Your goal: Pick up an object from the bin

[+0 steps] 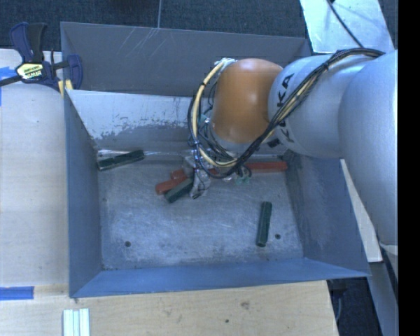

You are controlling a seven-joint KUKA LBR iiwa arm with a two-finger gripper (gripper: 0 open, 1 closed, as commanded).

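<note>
A grey metal bin [196, 254] seen from above. The step in hand looks like the approach to a grasp: the gripper [198, 185] sits low near the bin's middle, just beside a red-brown piece [168, 185] and a dark green piece [175, 196] that lie touching each other. Whether the gripper is apart or closed cannot be told, and nothing is seen held. The next move probably calls for closing on one piece, then lifting. The arm [336, 110] reaches in from the right, its orange cover [243, 107] bent steeply downward.
</note>
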